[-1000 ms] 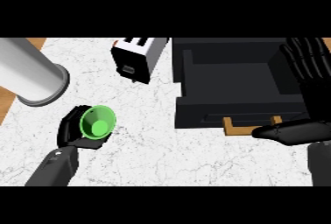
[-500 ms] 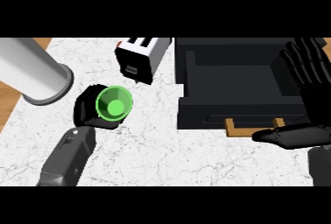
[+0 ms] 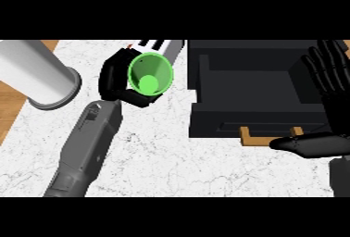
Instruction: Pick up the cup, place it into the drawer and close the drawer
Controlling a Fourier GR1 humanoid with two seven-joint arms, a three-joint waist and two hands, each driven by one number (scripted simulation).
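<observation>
My left hand (image 3: 117, 78) is curled round a green cup (image 3: 150, 75), whose open mouth faces up toward the view. Hand and cup hang over the marble counter, just left of the open black drawer (image 3: 254, 88) and in front of the toaster. The drawer's inside shows dark and holds nothing I can see. My right hand (image 3: 329, 83) stands open at the drawer's right edge, fingers straight and pointing up, thumb stretched left below the drawer's front.
A large grey cylinder (image 3: 35, 74) lies at the far left on the counter. A white and black toaster (image 3: 159, 45) is partly hidden behind the cup. A wooden handle (image 3: 270, 137) shows under the drawer front. The white marble counter (image 3: 178, 162) stretches along the front.
My left arm has reached forward and to the right, carrying the green cup from the counter's left middle to beside the drawer. The right hand has stayed put.
</observation>
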